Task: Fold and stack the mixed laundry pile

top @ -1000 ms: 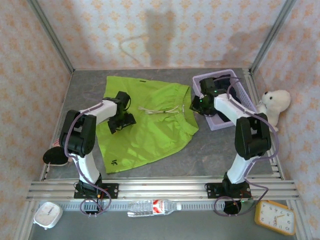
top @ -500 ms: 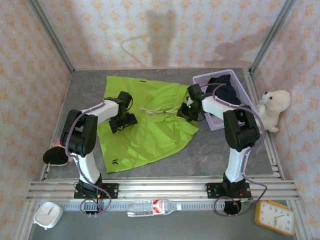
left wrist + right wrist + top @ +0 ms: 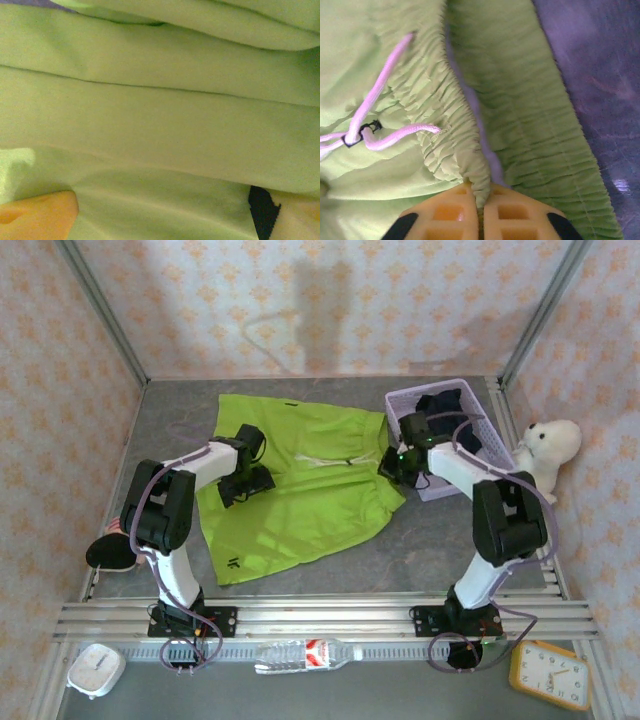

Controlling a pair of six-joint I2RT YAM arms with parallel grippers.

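The lime-green garment [image 3: 300, 495], a pair of shorts with a white drawstring [image 3: 385, 75], lies spread flat on the grey table. My left gripper [image 3: 246, 480] rests on its left half. In the left wrist view, green cloth [image 3: 160, 125] lies between the gripper's widely parted orange fingers [image 3: 35, 215]; the left gripper [image 3: 172, 207] is open. My right gripper [image 3: 393, 462] is at the middle of the shorts' waistband, beside the basket. The right gripper [image 3: 480, 195] is shut on a pinch of the gathered waistband [image 3: 462, 150]. The navy garment [image 3: 452, 408] sits bunched in the basket.
The lavender perforated basket [image 3: 478, 400] stands at the back right, just behind the right gripper. A white plush toy [image 3: 552, 448] leans on the right wall. A dark object [image 3: 105, 552] lies at the left edge. A bottle [image 3: 300, 652] and two clocks lie in front of the rail.
The right gripper swung left over the waistband, then came back right toward the basket with the middle of the waistband pinched. The left gripper stayed on the green cloth.
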